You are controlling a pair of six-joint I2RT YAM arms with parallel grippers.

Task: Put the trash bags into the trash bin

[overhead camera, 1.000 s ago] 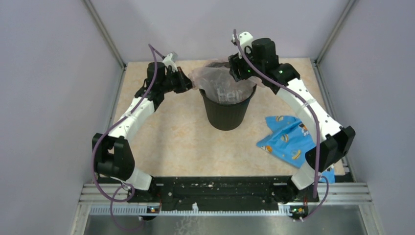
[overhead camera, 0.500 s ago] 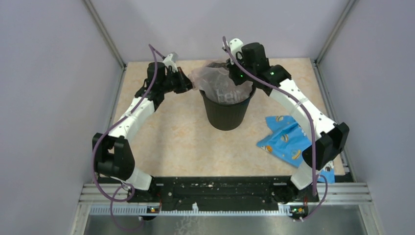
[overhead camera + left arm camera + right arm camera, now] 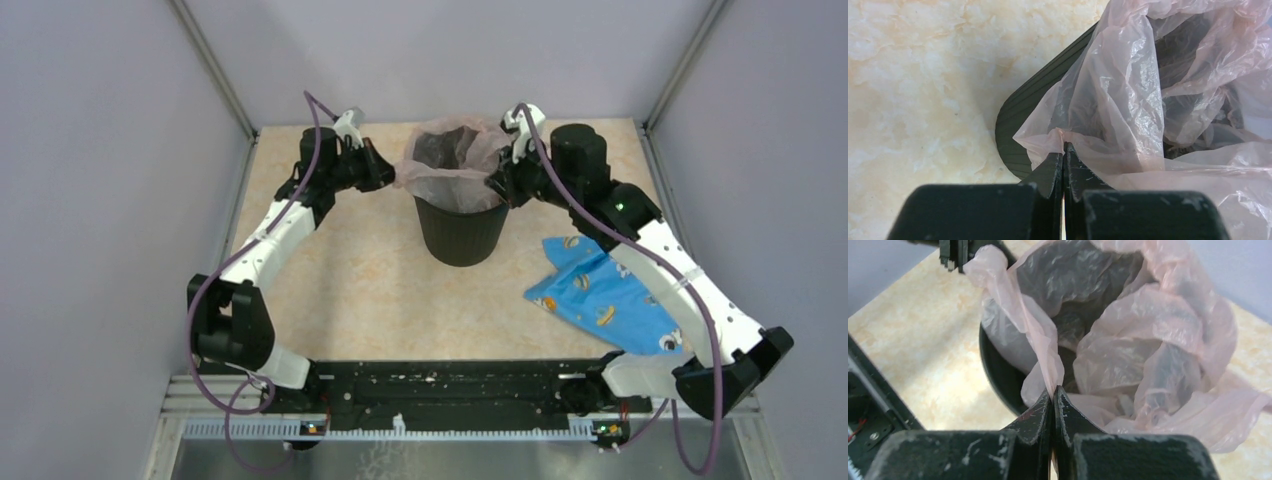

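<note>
Upper centre, overhead view: the pink bag (image 3: pixel 452 158) spans the mouth of the black bin (image 3: pixel 460 232), stretched side to side between the left gripper (image 3: pixel 388 176) and right gripper (image 3: pixel 497 185), each clamped on its edge.

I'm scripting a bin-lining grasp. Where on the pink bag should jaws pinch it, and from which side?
Probably pinch the pink bag at its loose mouth edge, coming from outside the bin. The thin film stands up in folds above the rim there, so closed jaws catch it without touching the bin, as the left gripper and right gripper do on opposite sides.
</note>
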